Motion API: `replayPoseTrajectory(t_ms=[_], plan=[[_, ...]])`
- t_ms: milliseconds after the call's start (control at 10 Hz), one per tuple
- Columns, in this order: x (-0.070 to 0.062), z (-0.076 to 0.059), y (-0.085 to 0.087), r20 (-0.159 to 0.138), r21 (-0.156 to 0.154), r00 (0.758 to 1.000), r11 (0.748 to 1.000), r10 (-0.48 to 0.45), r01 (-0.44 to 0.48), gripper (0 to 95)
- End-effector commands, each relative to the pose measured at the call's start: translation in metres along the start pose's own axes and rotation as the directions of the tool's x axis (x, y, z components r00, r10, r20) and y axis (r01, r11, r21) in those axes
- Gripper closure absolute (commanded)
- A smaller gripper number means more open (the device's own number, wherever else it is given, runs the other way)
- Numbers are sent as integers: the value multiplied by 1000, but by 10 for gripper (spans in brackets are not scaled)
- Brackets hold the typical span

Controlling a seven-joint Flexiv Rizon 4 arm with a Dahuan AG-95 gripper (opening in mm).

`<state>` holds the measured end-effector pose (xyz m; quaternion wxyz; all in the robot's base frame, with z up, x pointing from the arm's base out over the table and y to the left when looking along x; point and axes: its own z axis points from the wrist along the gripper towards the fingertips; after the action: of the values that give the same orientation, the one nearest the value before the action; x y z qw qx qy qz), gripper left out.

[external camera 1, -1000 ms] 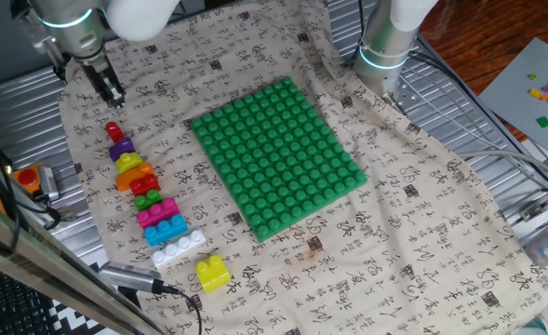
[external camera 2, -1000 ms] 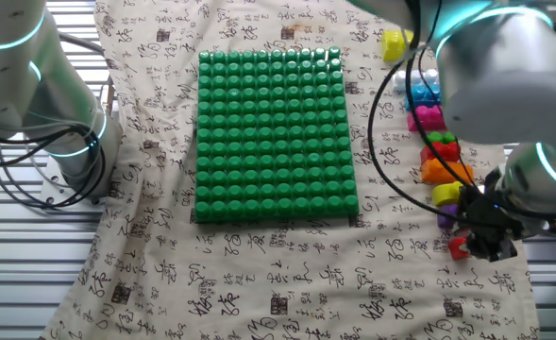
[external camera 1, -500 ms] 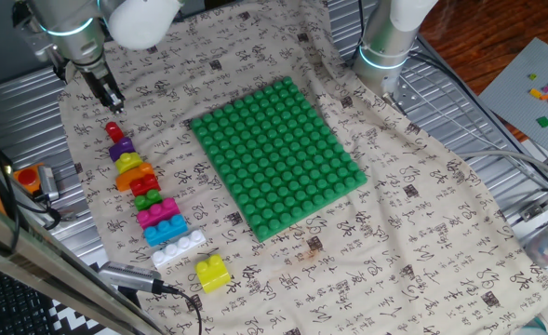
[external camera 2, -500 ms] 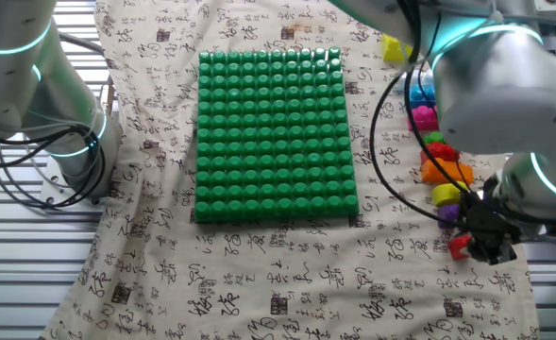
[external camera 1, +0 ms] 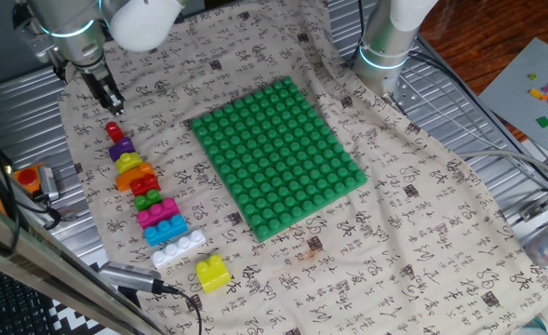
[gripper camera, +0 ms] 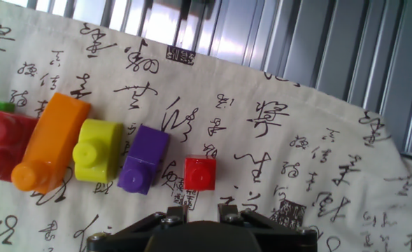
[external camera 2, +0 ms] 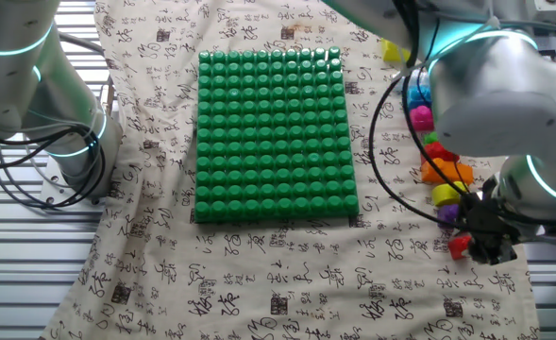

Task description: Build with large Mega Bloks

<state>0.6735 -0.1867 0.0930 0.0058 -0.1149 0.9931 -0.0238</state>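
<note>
A row of large Mega Bloks lies on the printed cloth at the left: small red (external camera 1: 113,130), purple (external camera 1: 120,148), yellow (external camera 1: 127,162), orange (external camera 1: 136,175), red and green (external camera 1: 146,193), pink (external camera 1: 157,212), blue (external camera 1: 166,229), white (external camera 1: 179,247), and a separate yellow one (external camera 1: 212,273). My gripper (external camera 1: 107,96) hangs just behind the small red block, above the cloth. In the hand view the red block (gripper camera: 200,173) lies right in front of my gripper (gripper camera: 201,208), beside the purple block (gripper camera: 144,168). The fingers stand apart with nothing between them.
The big green studded baseplate (external camera 1: 278,154) lies in the middle of the cloth. A second arm's base (external camera 1: 385,51) stands at the back. A grey plate with tiny bricks (external camera 1: 543,98) is at the far right. Metal slats (gripper camera: 317,42) lie past the cloth edge.
My gripper has shifted slightly down and closer to the red block. The blocks have not moved.
</note>
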Motion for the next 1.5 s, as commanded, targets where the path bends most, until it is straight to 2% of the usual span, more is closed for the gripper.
replayPoseTrajectory(t_ms=[100, 200, 400, 500, 800, 900, 1000, 1500], plan=[[-1, 0, 0, -4, -4, 1000, 1000, 15, -15, 570], [-1, 0, 0, -17, -5, 999, 999, 34, -35, 570], [-1, 0, 0, -20, -6, 999, 999, 37, -37, 570], [-1, 0, 0, -16, -7, 999, 999, 38, -38, 760], [-1, 0, 0, -14, -7, 999, 999, 31, -31, 760], [-4, 4, -4, -12, -8, 1000, 1000, 24, -25, 760], [-9, 9, -6, -7, -8, 1000, 1000, 24, -24, 570], [-20, 23, -8, 13, -24, 999, 999, 37, -36, 570]])
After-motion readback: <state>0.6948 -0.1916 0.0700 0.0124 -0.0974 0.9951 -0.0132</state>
